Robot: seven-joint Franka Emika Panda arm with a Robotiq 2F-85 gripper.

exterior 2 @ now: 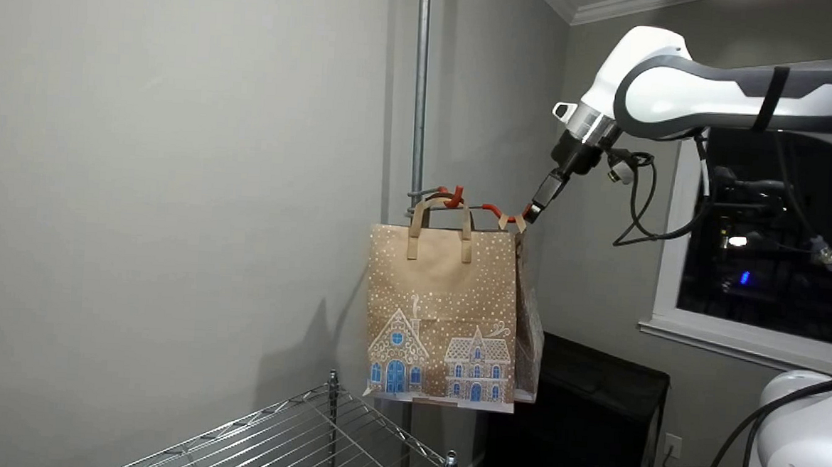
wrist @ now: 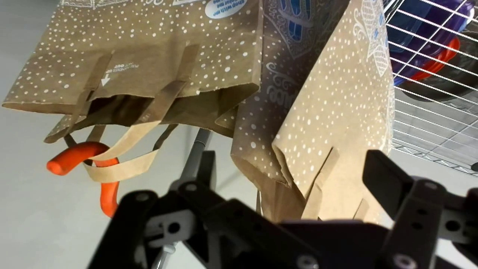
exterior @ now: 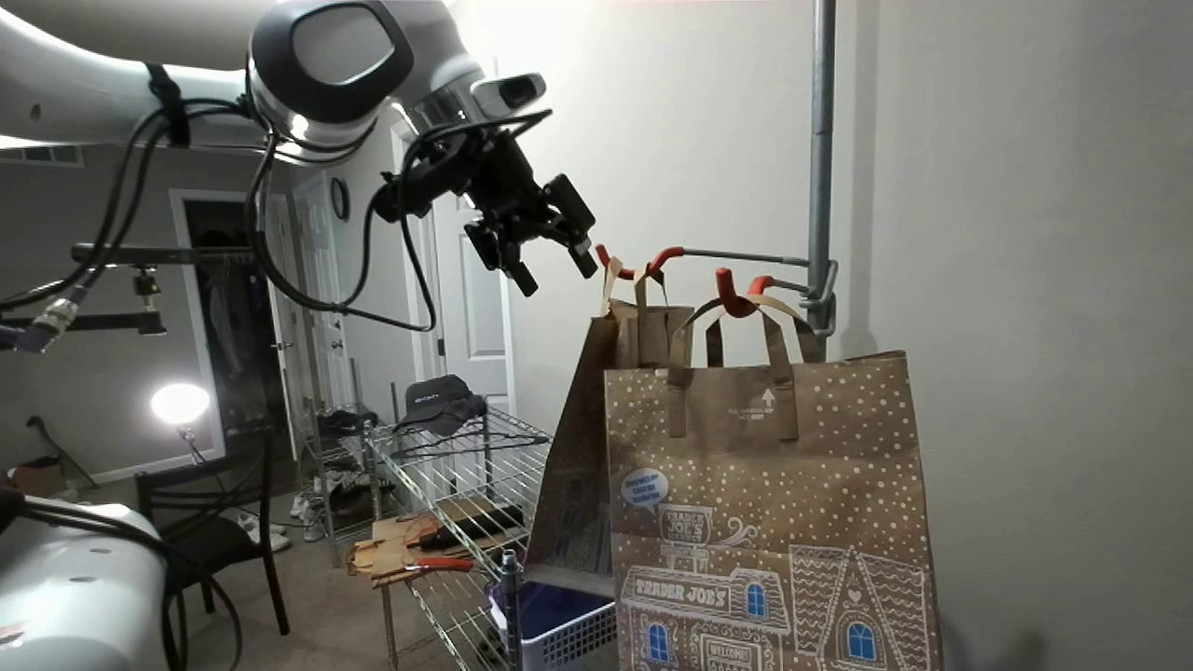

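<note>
My gripper (exterior: 556, 270) is open, its fingers wide apart with nothing between them. In an exterior view it hangs just beside the red hook tips (exterior: 665, 262) carrying the rear brown paper bag (exterior: 570, 475). Another exterior view shows its fingertips (exterior 2: 534, 211) overlapping that hook's end; whether they touch, I cannot tell. From the wrist, the rear bag (wrist: 336, 112) and its handle strap lie beyond the gap between the fingers. The bag's lower straps are hidden behind the gripper body. A second bag (exterior: 764, 503) with white dots and printed houses hangs by looped handles from a red hook (exterior: 734, 296).
Both hooks branch from a grey upright pole (exterior: 821, 140) by the wall. Below stand a wire shelf (exterior 2: 284, 440), a cap (exterior: 440, 403) and a white basket (exterior: 570, 645). A black cabinet (exterior 2: 578, 406) and a window (exterior 2: 771, 245) are behind. Loose cables (exterior: 419, 280) dangle off the arm.
</note>
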